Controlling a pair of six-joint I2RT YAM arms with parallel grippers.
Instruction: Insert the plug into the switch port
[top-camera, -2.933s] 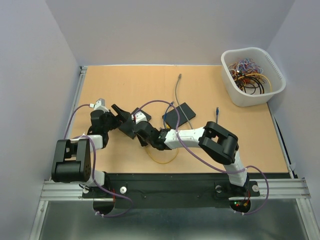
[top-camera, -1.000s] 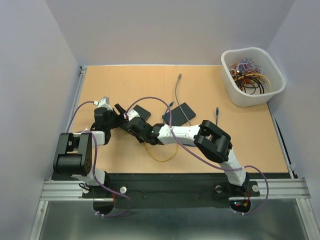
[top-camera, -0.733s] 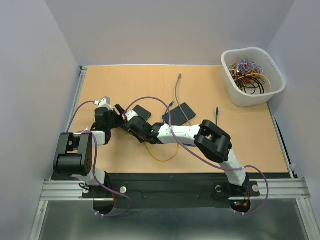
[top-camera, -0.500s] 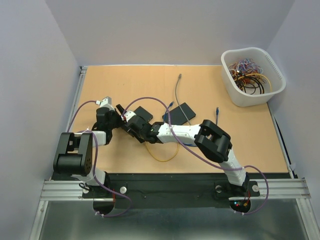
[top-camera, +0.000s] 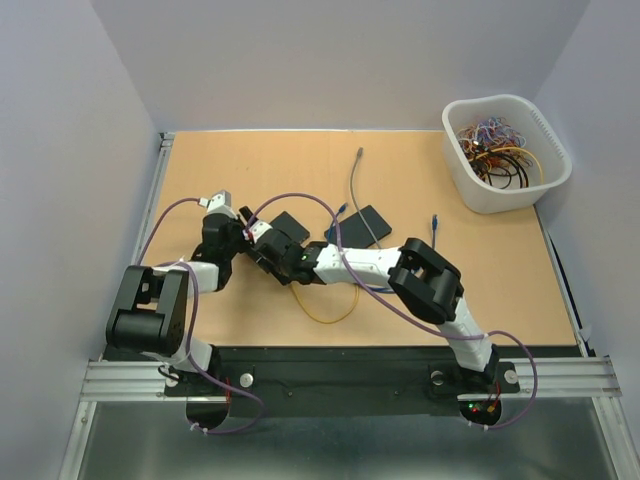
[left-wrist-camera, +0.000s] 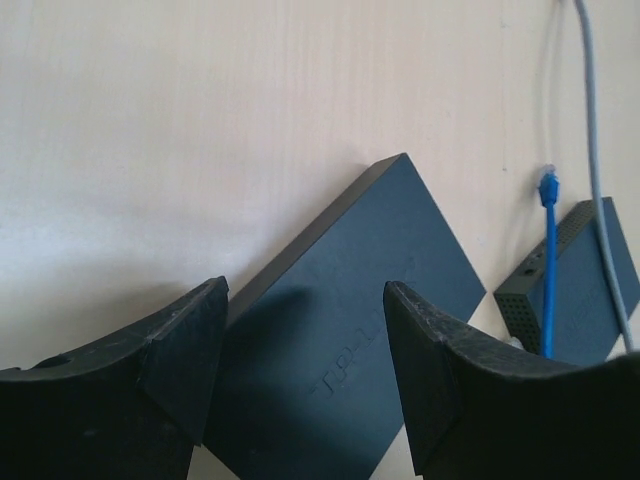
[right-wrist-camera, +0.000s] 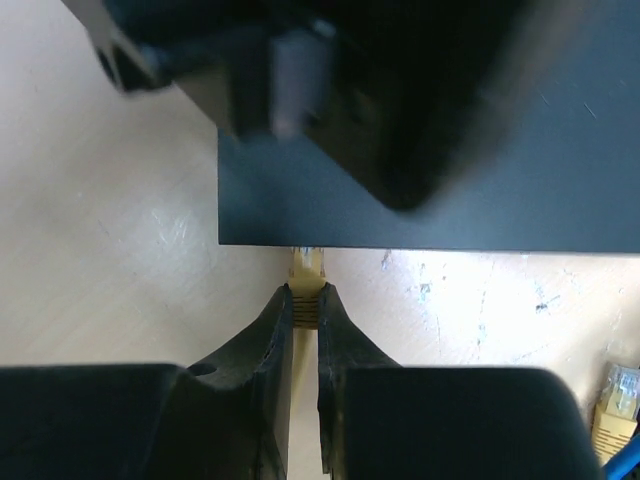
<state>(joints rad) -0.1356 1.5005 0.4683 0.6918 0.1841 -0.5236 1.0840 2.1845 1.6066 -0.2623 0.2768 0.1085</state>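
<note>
1. Low in the middle of the right wrist view, pinching with the right fingers (right-wrist-camera: 272, 328), pressed almost together on the plug (right-wrist-camera: 306, 300) and holding it by its rear body, nose poking out ahead.
2. Just above that nose in the frame, meeting the near edge of the switch (right-wrist-camera: 500, 215). Cannot tell whether entering a port or only butting the face, as no opening shows.
3. Judged light, hard and slick: small moulded plastic, probably with a thin, brittle latch tab. Best gripped on the flat sides of the body, close behind the nose, never on the tab or the lead.
4. Behind the grip, trailing a yellow cable (top-camera: 322, 322) looped on the worktop (top-camera: 250, 160) at lower centre of the top view. Judged springy, so likely to tug and twist the plug sideways.
5. Along the bottom of the left wrist view, standing spread with the left fingers (left-wrist-camera: 185, 345) either side of the switch's near end. Cannot tell whether touching its sides.
6. Judged a light, flat, smooth box, apt to slide on the worktop under a push. Better braced across its two long sides than pressed from above.
7. Farther out, at right of the left wrist view, lying just beside the switch: a second black box (left-wrist-camera: 590, 290), with a blue plug (left-wrist-camera: 547, 188) and a grey cable (left-wrist-camera: 592, 120) over it.
8. Well apart, at upper right of the top view: a white bin (top-camera: 485, 195) of loose cables.
</note>
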